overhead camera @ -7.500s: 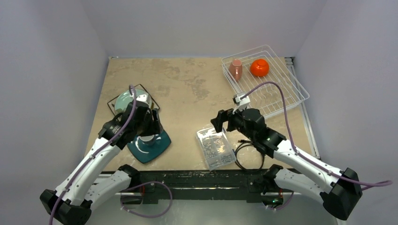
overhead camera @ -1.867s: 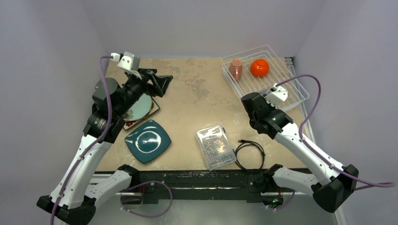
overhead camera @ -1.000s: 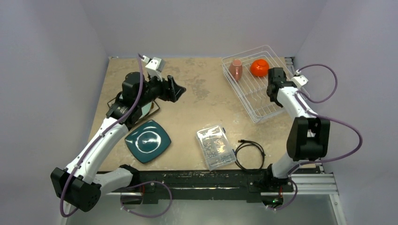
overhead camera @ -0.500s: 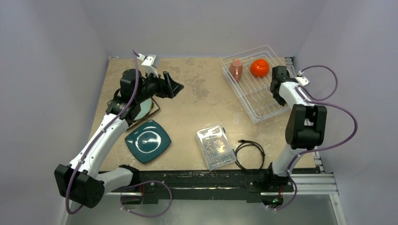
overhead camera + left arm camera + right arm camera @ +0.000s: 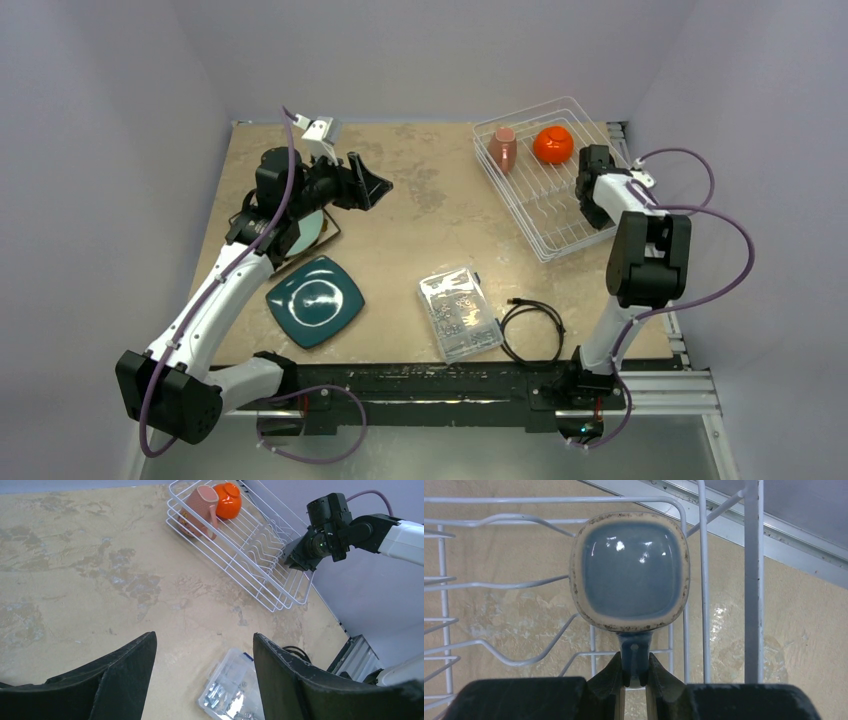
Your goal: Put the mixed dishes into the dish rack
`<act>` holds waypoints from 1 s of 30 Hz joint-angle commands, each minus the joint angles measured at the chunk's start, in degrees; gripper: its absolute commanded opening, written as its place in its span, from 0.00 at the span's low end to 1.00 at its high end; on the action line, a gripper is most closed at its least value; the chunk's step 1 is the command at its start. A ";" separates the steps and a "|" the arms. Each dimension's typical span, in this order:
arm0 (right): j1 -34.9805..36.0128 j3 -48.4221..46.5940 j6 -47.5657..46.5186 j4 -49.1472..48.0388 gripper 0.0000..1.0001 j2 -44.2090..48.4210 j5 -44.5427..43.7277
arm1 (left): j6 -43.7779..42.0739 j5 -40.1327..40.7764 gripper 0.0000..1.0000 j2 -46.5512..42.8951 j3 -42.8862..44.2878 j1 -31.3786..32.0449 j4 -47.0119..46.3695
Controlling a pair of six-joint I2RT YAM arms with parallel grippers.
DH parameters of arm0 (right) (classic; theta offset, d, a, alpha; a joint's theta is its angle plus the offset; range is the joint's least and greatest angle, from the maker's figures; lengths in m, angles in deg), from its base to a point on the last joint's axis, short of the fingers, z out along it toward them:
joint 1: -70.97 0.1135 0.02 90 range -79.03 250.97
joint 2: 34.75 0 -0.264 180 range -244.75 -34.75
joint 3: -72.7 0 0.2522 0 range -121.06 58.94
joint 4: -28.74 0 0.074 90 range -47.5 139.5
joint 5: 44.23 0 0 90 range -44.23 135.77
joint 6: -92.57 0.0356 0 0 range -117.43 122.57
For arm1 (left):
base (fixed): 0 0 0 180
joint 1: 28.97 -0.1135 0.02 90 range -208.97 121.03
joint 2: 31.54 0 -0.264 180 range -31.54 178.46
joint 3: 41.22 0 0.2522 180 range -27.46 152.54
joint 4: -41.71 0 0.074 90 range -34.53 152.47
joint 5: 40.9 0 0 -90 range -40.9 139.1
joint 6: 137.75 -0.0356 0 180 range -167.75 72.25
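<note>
Since half a second ago, the right arm's elbow has sunk slightly; the left arm has not moved. The right gripper (image 5: 635, 672) is clenched on the handle of the small grey mug with a cream rim (image 5: 630, 572), holding it at the right-hand corner of the white wire dish rack (image 5: 548, 195), close to the rim wires. Whether they touch I cannot tell. The pink cup (image 5: 502, 148) and orange bowl (image 5: 553, 145) sit at the rack's far end. The left gripper (image 5: 370, 180) hangs released and empty, with bare tan tabletop (image 5: 420, 210) between it and the rack. The dark teal square plate (image 5: 315, 300) lies near the front edge. The rack's right side runs close to the table's edge.
</note>
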 commanded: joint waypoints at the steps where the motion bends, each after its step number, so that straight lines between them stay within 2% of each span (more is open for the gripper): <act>1: -0.92 -0.09 1.83 -0.71 0.14 1.22 -2.11 | 0.34 -0.83 0.69 0.13 2.01 -0.35 -2.61; 4: -0.99 -0.04 1.77 -0.63 0.21 1.04 -2.27 | 0.30 -0.81 0.69 0.40 2.10 -0.33 -2.57; 7: -1.13 0.20 1.23 -0.78 0.39 1.46 -2.17 | 0.21 -0.78 0.69 0.45 2.09 -0.31 -2.52; 12: -1.09 0.02 -2.00 -1.14 0.58 4.39 0.11 | -0.12 -0.70 0.69 0.47 2.18 -0.33 -2.43; 20: -0.88 -0.24 -5.29 0.50 0.63 17.38 6.23 | -0.21 -0.65 0.69 0.75 2.47 -0.77 -2.03; 24: 0.24 0.40 -9.79 -2.23 0.64 23.97 14.36 | -0.15 -0.70 0.69 0.67 2.61 -1.69 -1.84; 27: 5.44 0.03 -17.98 -5.39 0.63 28.22 25.57 | 0.52 -1.09 0.69 0.34 2.65 -3.41 -1.96; 30: 17.91 1.44 -24.89 -10.79 0.65 33.12 27.52 | 1.12 -1.39 0.69 -0.02 2.46 -5.50 -2.17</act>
